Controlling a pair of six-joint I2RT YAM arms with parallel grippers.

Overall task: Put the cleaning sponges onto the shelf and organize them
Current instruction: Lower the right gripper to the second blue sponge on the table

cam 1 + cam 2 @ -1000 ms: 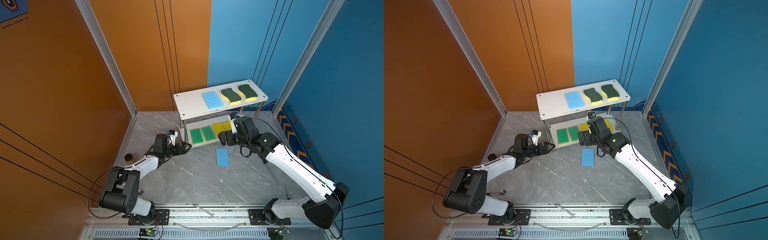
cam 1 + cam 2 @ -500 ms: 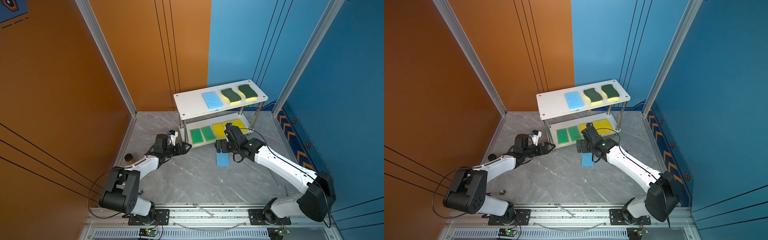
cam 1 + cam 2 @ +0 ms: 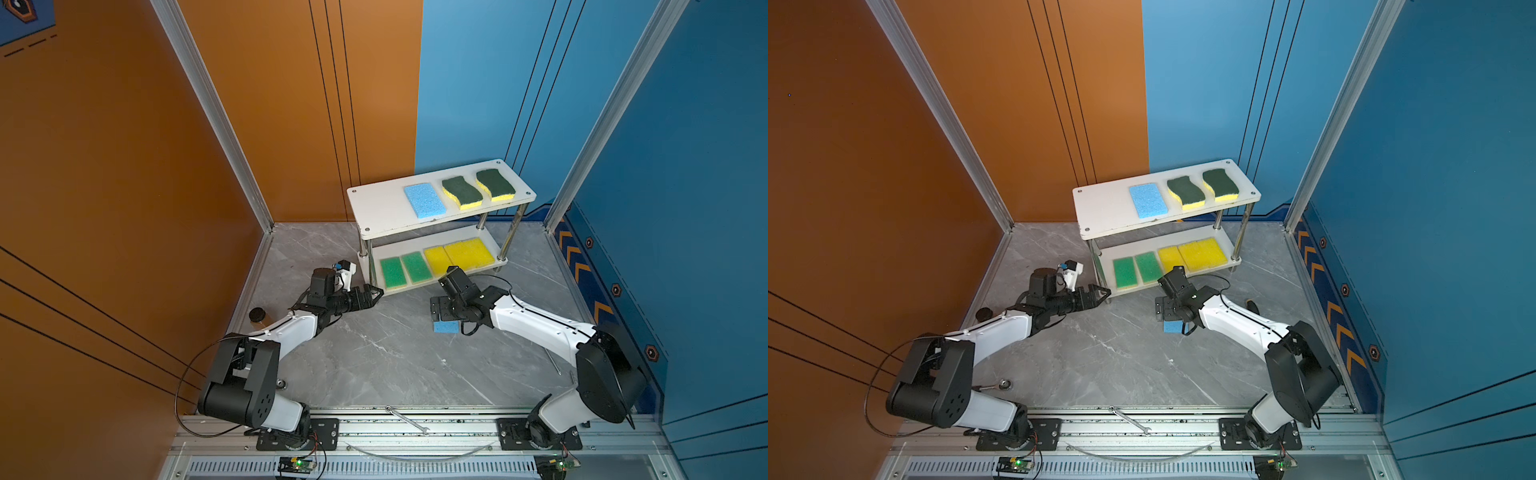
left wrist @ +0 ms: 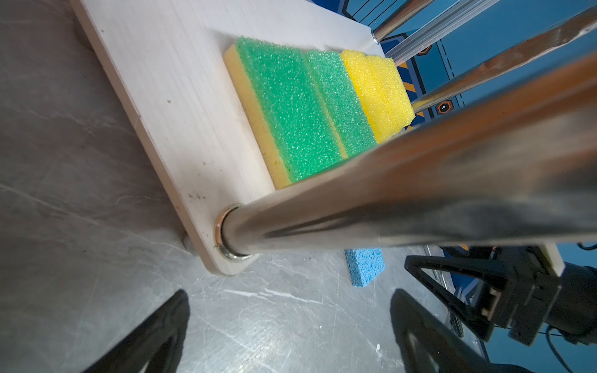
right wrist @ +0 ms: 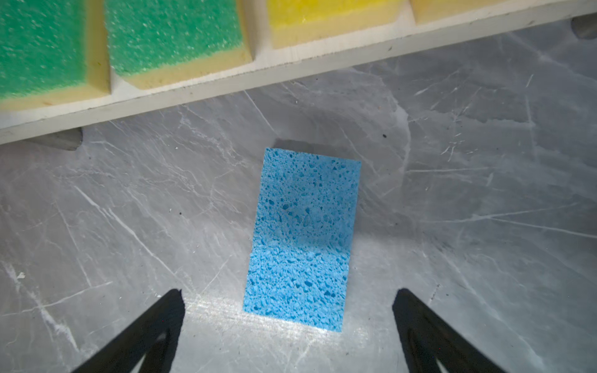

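While every other sponge in view sits on the shelf [image 3: 374,208], the loose blue sponge [image 5: 303,239] lies flat on the grey tabletop [image 5: 97,226], just in front of the lower board [image 5: 193,93] and not touching it.

- Long axis: runs from the fingers toward the shelf's front edge, slightly skewed.
- Relation to right gripper [image 5: 289,294]: the sponge lies straight ahead and below, its near end between the two fingers. These stand wide and hold nothing. They straddle the short width, so closing would probably pinch the long sides.
- Clearance above the sponge: cannot tell. In both top views the gripper hides most of it.
- Nearer arm: right.
- Left gripper [image 4: 289,292]: fingers wide, empty, close to a chrome corner post [image 4: 387,193]; the sponge lies off to its side, apart.
- Top board: light blue sponge [image 3: 424,200], two wavy dark-green sponges [image 3: 461,192].
- Lower board: two green sponges [image 3: 392,273], yellow sponges [image 3: 461,254].
- Likely slot: the bare top-board area beside the matching blue.
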